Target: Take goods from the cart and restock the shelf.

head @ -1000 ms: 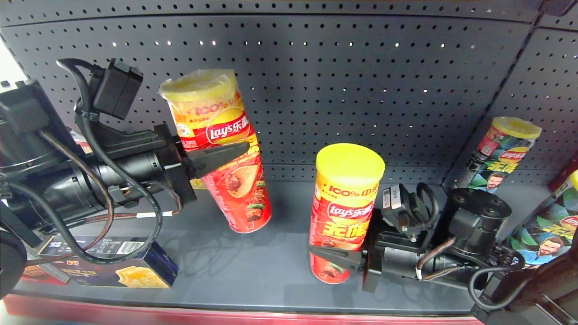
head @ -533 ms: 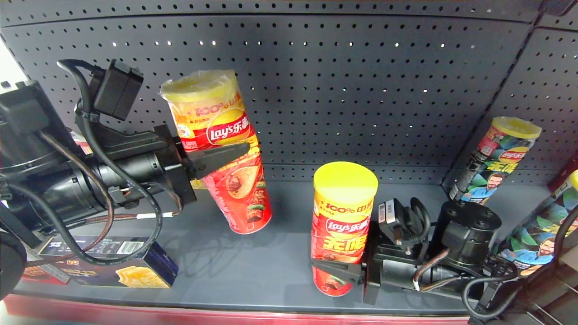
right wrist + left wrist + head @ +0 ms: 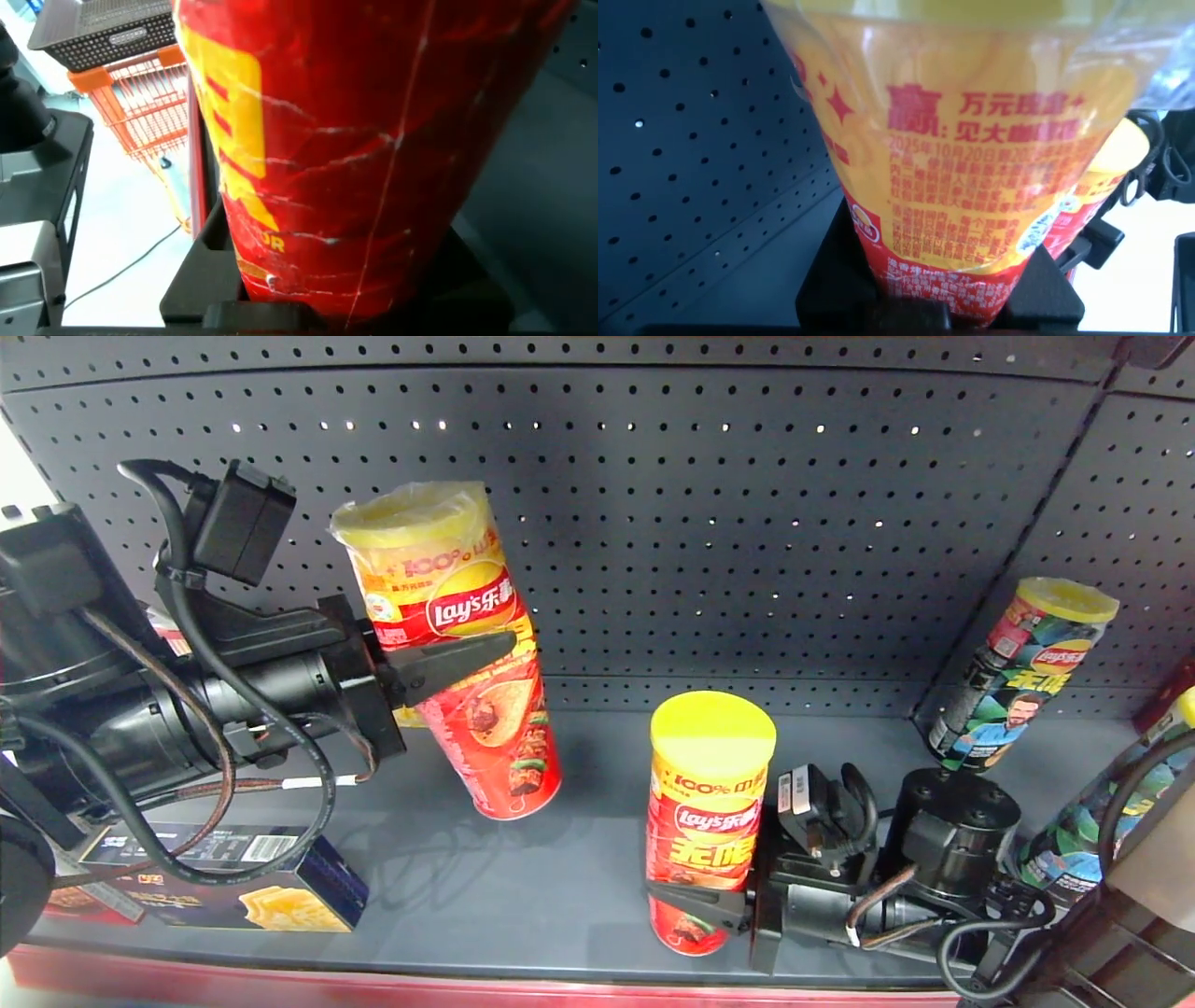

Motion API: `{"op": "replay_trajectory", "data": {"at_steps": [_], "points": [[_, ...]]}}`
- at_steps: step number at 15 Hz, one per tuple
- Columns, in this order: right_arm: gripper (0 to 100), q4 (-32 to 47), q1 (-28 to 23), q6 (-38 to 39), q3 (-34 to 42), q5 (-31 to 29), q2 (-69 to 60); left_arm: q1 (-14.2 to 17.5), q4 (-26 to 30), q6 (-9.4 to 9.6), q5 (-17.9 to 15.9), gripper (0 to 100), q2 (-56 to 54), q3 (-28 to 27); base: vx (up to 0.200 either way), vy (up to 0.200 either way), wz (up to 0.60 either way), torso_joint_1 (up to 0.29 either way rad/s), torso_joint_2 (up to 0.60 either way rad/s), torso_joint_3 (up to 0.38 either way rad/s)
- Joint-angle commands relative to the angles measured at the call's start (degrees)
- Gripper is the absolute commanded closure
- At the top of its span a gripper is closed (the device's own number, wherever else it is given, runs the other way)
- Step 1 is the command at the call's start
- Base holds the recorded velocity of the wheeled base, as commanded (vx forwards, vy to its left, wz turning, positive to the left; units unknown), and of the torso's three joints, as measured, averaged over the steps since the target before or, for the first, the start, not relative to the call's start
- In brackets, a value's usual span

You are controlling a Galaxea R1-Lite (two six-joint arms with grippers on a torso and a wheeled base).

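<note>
Two red chip cans with yellow lids are held over the grey shelf (image 3: 560, 887). My left gripper (image 3: 453, 658) is shut on one can (image 3: 439, 569), which tilts with its base near the shelf's middle; it looms close in the left wrist view (image 3: 971, 168). My right gripper (image 3: 700, 901) is shut low on the other can (image 3: 709, 784), which stands upright with its base down by the shelf's front edge. I cannot tell whether either base touches the shelf. The right wrist view has this can (image 3: 355, 140) in front of it.
A dark box (image 3: 233, 882) lies at the front left of the shelf. Two dark green chip cans (image 3: 1027, 663) (image 3: 1074, 845) lean at the right. A pegboard wall (image 3: 747, 523) closes the back. An orange cart (image 3: 140, 121) stands on the floor behind.
My right gripper has lowered its can toward the shelf surface and drawn back slightly. The left gripper and its can have stayed where they were.
</note>
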Motion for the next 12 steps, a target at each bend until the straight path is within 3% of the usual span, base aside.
{"op": "replay_trajectory", "data": {"at_steps": [1,8,9,12], "points": [[100,0.17,-0.38,-0.04,-0.30,0.01,0.88,-0.01,0.00,-0.01,0.00,100,0.04,-0.01,0.000,0.000,0.00,0.000,0.00,0.000],[100,-0.01,-0.56,-0.74,-2.14,0.01,2.73,-0.10,0.00,-0.01,0.00,100,0.04,0.08,0.000,0.000,0.00,0.000,0.00,0.000],[0,-0.01,-0.56,-0.83,-2.05,-0.08,2.73,-0.01,0.09,-0.01,0.00,100,0.04,0.08,0.000,0.000,0.00,0.000,0.00,0.000],[0,-0.01,-1.00,-1.62,-1.09,0.01,1.67,-0.01,-0.09,-0.01,0.00,100,-0.84,1.58,0.000,0.000,0.00,0.000,0.00,0.000]]}}
